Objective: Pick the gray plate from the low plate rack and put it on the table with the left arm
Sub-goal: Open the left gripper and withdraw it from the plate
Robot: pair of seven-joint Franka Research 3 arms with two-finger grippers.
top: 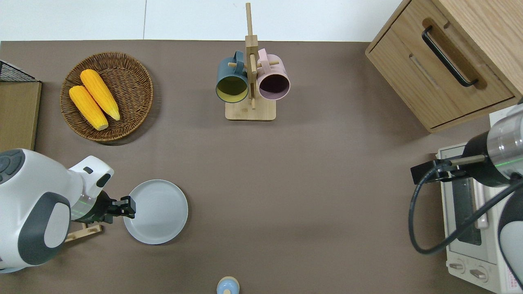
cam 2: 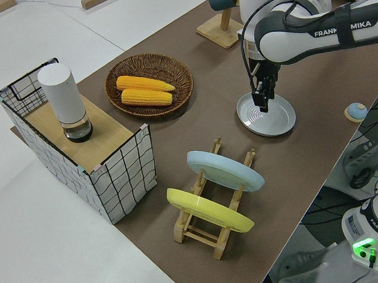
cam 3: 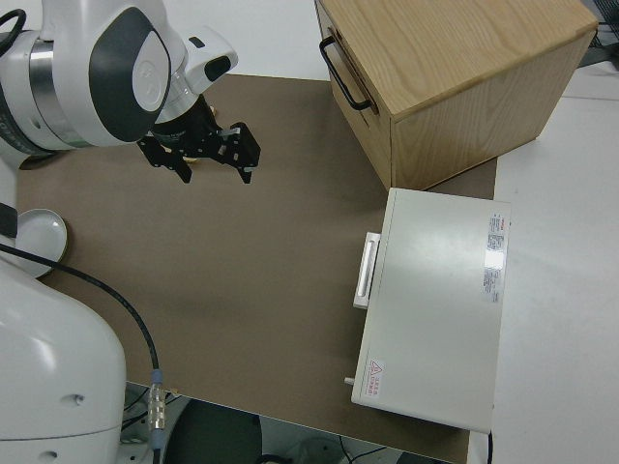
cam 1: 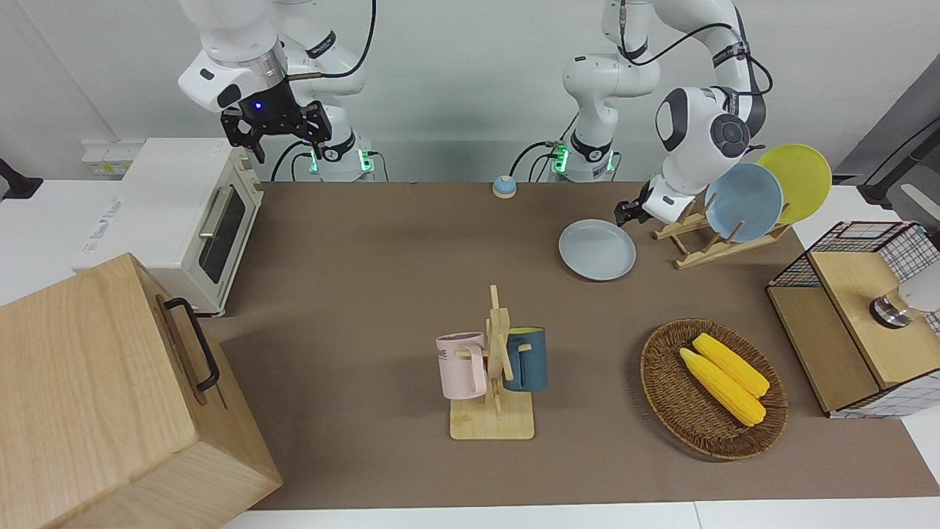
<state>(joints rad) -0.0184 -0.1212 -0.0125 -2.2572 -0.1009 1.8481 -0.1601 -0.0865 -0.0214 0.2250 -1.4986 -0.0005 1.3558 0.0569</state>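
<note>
The plain round pale gray plate (cam 1: 597, 249) lay flat on the wide matte brown table (cam 1: 382, 250), just beside the low light-wood plate rack (cam 1: 705, 239) on the side toward the right arm's end of the table. The rack carried a sky-blue plate (cam 1: 743, 202) and a yellow plate (cam 1: 797, 182), both leaning between its pegs.

The left arm's black two-finger gripper (top: 127, 206) sat at the plate's rim on the rack side, with the white left arm (cam 1: 698, 132) bent over the rack. In the left side view its fingers (cam 2: 261, 99) pointed down at the plate's edge (whether they pinched the rim or stood just off it could not be made out).

The right arm was parked, its black gripper (cam 3: 208, 155) spread wide with nothing between the fingers.

Farther from the robots than the plate stood a round wicker basket (top: 141, 81) with two yellow corn cobs (top: 94, 99) in it. Near the table's middle stood a tall wooden mug stand (top: 250, 73) hung with a dark blue mug (top: 232, 83) and a pink mug (top: 273, 81).
</note>
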